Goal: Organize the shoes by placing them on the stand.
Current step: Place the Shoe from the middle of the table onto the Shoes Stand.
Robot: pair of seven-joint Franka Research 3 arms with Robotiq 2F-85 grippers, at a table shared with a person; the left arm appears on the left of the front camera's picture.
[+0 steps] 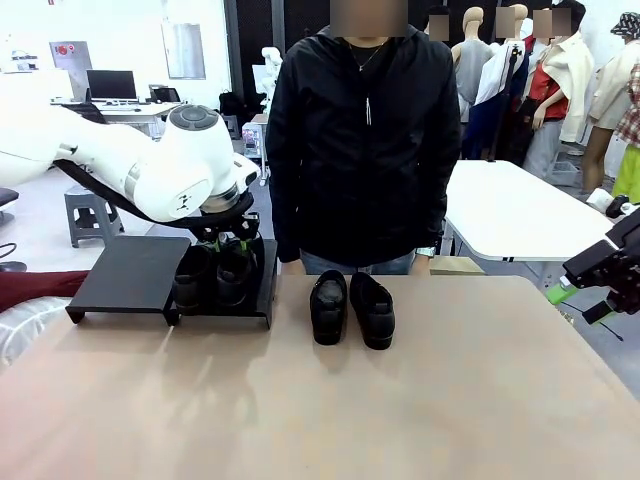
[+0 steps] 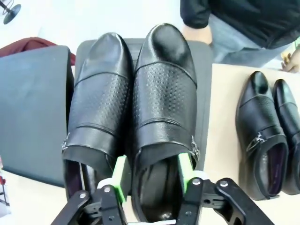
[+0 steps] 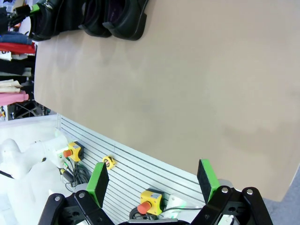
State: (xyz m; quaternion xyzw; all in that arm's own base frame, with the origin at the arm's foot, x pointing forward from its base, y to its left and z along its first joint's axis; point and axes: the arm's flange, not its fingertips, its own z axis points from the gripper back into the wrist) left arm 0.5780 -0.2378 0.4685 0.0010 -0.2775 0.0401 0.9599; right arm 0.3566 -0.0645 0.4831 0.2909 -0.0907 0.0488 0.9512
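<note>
Item logged: two glossy black perforated-leather loafers, side by side mid-way along the tan tabletop. They lay to the right of my left claw, nearer it than my right claw, long axes running front to back, toes toward the person. Left claw: jaws stood parted astride the heel opening of one of two matching loafers on the right panel of the low black flat stand; the left panel was bare. Right claw: spread wide, empty.
</note>
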